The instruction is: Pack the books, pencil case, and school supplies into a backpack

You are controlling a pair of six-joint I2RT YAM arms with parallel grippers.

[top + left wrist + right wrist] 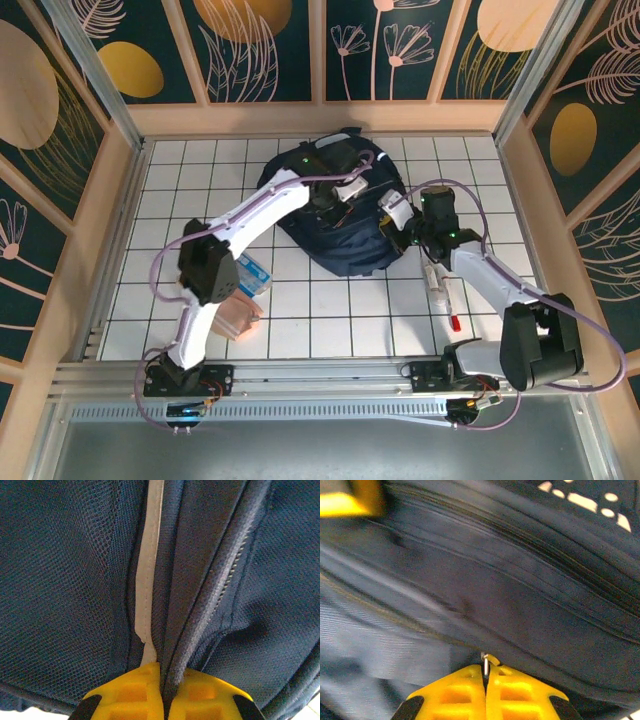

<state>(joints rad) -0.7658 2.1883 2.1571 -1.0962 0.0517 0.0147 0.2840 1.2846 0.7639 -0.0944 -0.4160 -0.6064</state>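
While the left hand (164, 676) pinches a fold of the backpack (340, 255) tight, the right hand (486, 674) clamps its zipper pull (485, 665)

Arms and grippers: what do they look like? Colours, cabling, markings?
Left arm and right arm: white links, black joint housings, a lilac cable looping along each, a green light near each wrist. Left gripper and right gripper: yellow moulded fingers with recessed pockets, black at the base.

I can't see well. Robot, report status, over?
Left gripper shut on backpack seam. Right gripper shut on zipper pull. Red pen out on table.
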